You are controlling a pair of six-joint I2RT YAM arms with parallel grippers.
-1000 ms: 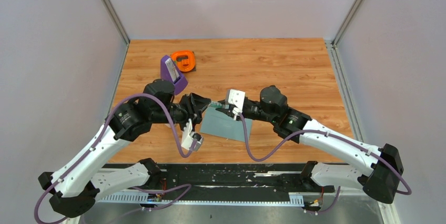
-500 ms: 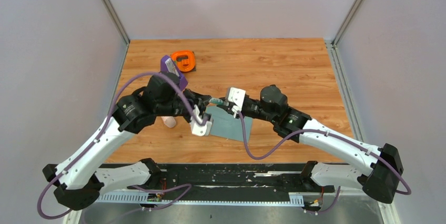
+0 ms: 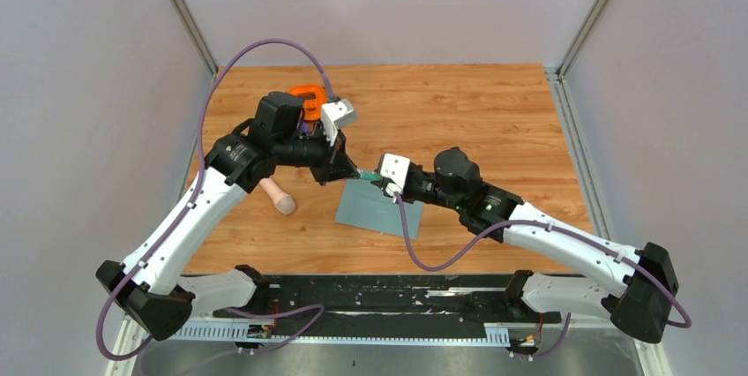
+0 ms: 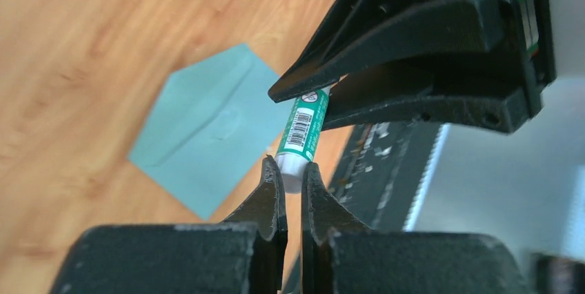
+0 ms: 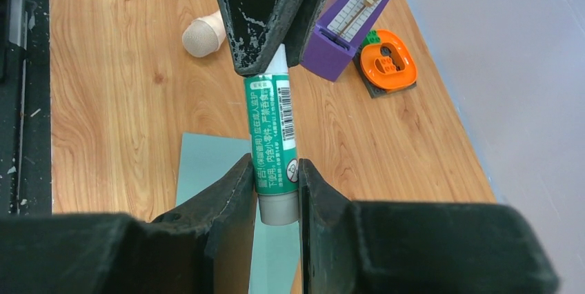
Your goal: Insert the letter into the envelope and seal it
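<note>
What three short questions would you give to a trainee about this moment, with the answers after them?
1. True or false: the left gripper and the right gripper both grip the glue stick at the same time.
2. Where is the envelope? A) flat on the table; B) held in the air by one arm; C) standing upright against the back wall.
3. Fill in the missing word: the label on the glue stick is mostly ____ in colour.

Key: 1 true; 2 A; 3 green.
</note>
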